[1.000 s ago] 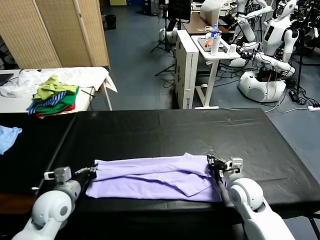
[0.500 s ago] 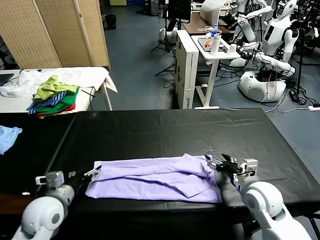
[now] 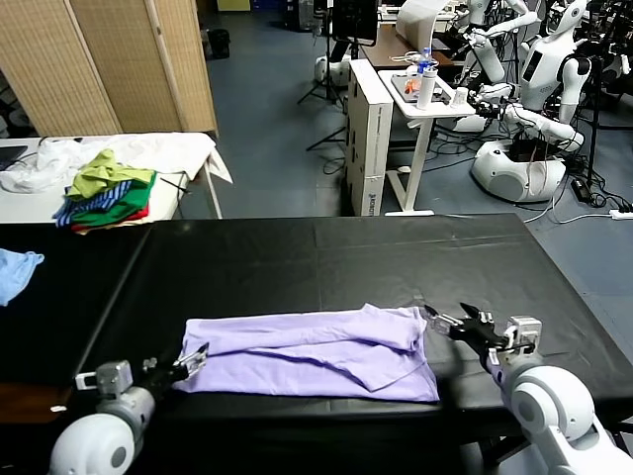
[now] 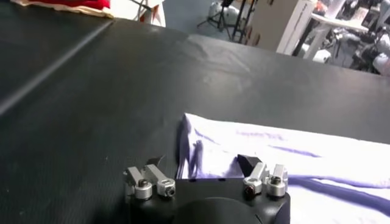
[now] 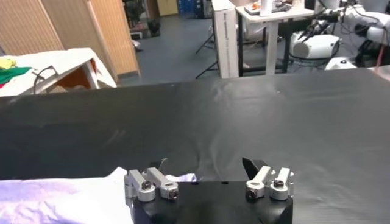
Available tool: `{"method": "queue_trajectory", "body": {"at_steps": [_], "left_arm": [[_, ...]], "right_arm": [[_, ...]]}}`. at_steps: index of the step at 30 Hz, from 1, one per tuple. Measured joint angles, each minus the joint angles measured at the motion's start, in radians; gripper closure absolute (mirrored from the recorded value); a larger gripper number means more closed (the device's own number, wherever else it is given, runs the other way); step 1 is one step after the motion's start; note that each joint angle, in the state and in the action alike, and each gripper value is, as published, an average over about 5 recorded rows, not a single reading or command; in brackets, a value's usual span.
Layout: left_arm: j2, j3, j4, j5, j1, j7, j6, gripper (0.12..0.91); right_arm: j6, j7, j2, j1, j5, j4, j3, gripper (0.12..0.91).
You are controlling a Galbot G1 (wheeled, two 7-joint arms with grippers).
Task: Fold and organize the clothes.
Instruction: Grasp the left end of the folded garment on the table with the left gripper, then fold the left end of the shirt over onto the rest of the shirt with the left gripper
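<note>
Left end effector [image 4: 201, 165] is seen with fingers spread apart, empty, low over the black worktop [image 4: 91, 103]. Pale lilac T-shirt [image 4: 286, 155] is laid flat, its left edge under the fingertips. Red fabric [image 4: 73, 3] is glimpsed far off.

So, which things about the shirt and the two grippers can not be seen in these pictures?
- T-shirt: its print. Head view shows only plain lilac; folds may hide it.
- T-shirt far end: left wrist view, cut by the picture edge.
- Left gripper: head view, too small to tell whether it touches the hem.
</note>
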Motion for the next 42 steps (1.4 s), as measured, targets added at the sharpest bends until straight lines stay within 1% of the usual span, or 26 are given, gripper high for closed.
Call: {"method": "queue_trajectory", "body": {"at_steps": [7,13,17,20,22,24,25,30,34,36,38,40,42], "left_arm": [[-0.037,-0.007,0.004,0.014,0.023,0.024,-0.023,0.126],[-0.053,-0.016,0.021,0.012,0.031,0.048,-0.044,0.172],[-0.062,-0.016,0.024,0.01,0.034,0.051,-0.05,0.274],[-0.064,-0.012,0.022,0.01,0.035,0.052,-0.052,0.422],[-0.065,-0.008,0.022,0.014,0.035,0.052,-0.052,0.556],[-0.065,-0.003,0.021,0.023,0.034,0.053,-0.053,0.655],[-0.065,0.0,0.021,0.029,0.034,0.054,-0.054,0.689],[-0.063,0.014,0.023,0.068,0.032,0.06,-0.057,0.759],[-0.058,0.017,0.024,0.11,0.028,0.061,-0.058,0.834],[-0.052,0.012,0.021,0.16,0.031,0.067,-0.057,0.851],[-0.041,0.002,0.014,0.235,0.038,0.075,-0.061,0.854],[-0.028,-0.013,0.005,0.311,0.049,0.083,-0.073,0.853],[-0.011,-0.032,-0.001,0.367,0.062,0.09,-0.086,0.853]], "right_arm": [[0.001,-0.002,0.0,-0.002,-0.003,0.0,0.007,0.118],[0.001,-0.002,0.004,0.001,-0.008,-0.002,0.007,0.118],[0.001,-0.005,0.009,0.002,-0.013,-0.007,0.006,0.118],[0.003,-0.009,0.015,0.003,-0.018,-0.011,0.006,0.118],[0.004,-0.012,0.019,0.004,-0.021,-0.013,0.006,0.118],[0.004,-0.013,0.023,0.005,-0.024,-0.013,0.006,0.118],[0.004,-0.014,0.025,0.005,-0.025,-0.013,0.005,0.118],[0.009,-0.015,0.032,0.004,-0.029,-0.013,0.005,0.118],[0.022,-0.015,0.036,-0.001,-0.038,-0.012,0.004,0.118],[0.026,-0.015,0.039,-0.002,-0.041,-0.012,0.001,0.118],[0.029,-0.016,0.043,-0.002,-0.044,-0.011,-0.005,0.118],[0.031,-0.016,0.047,-0.002,-0.048,-0.011,-0.011,0.118],[0.033,-0.018,0.049,-0.002,-0.053,-0.011,-0.016,0.118]]}}
